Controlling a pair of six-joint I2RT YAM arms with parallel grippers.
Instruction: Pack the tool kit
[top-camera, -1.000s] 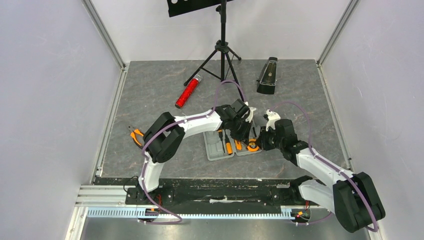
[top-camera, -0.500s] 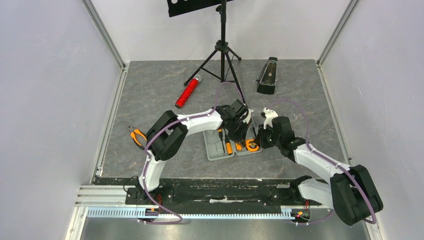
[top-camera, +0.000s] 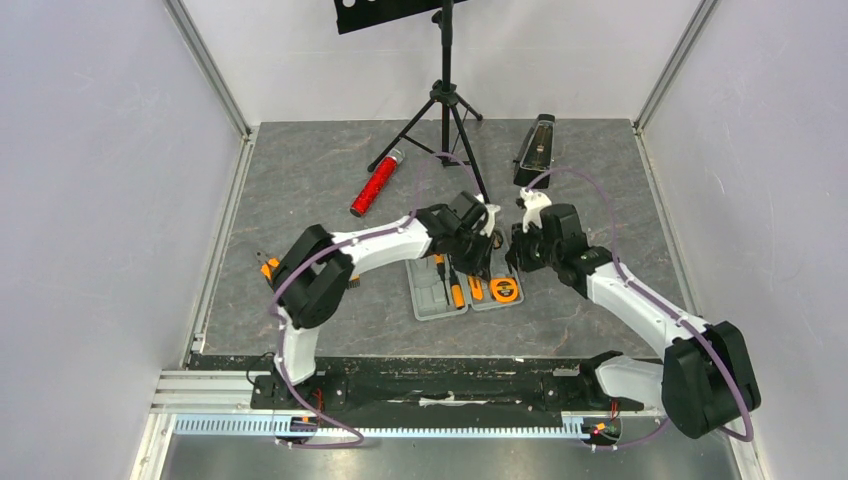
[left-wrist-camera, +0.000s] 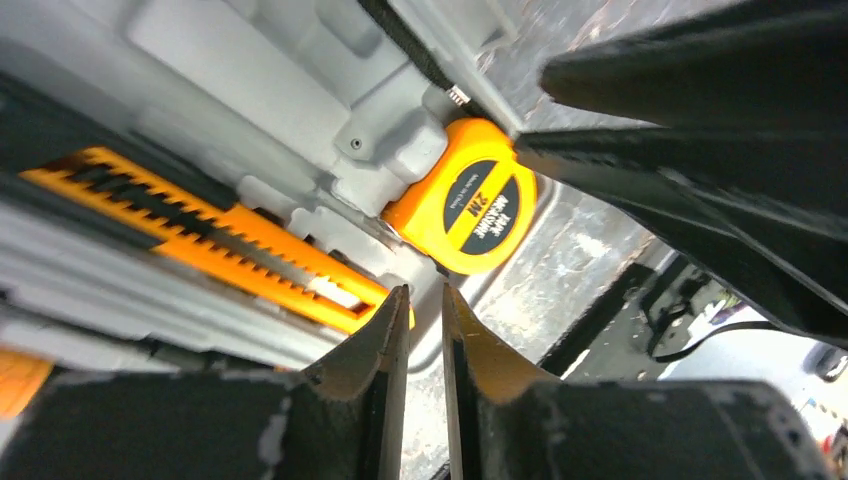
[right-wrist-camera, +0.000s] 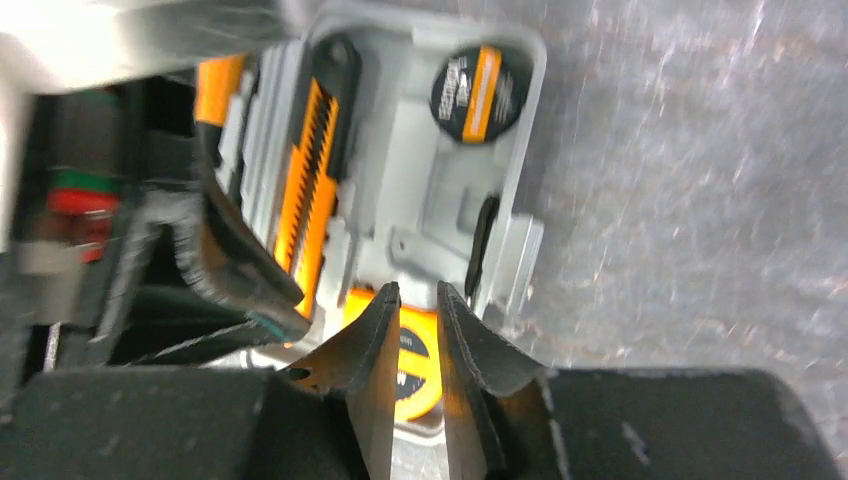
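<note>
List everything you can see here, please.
tool case: one, grey, open, table centre
screwdrivers: at least two, orange-black, in the case
knife: one, orange, in the case
tape measure: one, orange, case's right end
pliers: one, orange-handled, table's left, partly hidden
cylinder: one, glittery red, far left of centre
metronome: one, black, far right
music stand: one, black, back edge
table: one, grey
left claw: black, slightly open, empty, over the case
right claw: black, slightly open, empty, over the case
</note>
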